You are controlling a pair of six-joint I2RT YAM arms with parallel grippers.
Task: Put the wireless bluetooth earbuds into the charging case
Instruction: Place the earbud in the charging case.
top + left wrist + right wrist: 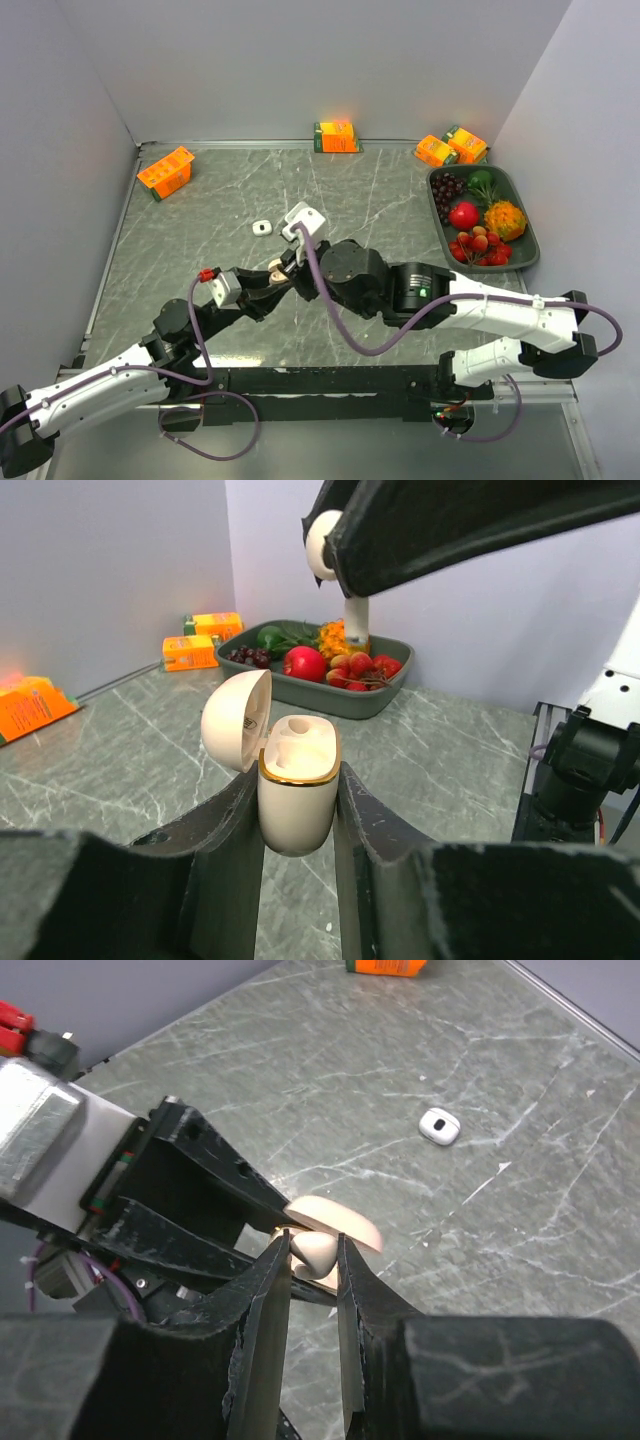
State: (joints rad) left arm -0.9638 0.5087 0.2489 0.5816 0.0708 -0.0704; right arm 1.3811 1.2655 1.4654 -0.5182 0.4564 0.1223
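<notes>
Clamping open cream gold-rimmed plastic charging case (298, 818) upright in left pincer (298, 780). Pinching tiny pale stemmed earbud (355, 625) in right pincer (313, 1250), just above. Line stem over socket (292, 744); lower straight, gently.

Charging case (298, 780): mid-desk, clamped in left gripper (300, 810).
Earbud (355, 625): above it, in right gripper (313, 1255).
Tray (531, 240): far-right corner.
Cartons (337, 136): along far edge.
</notes>
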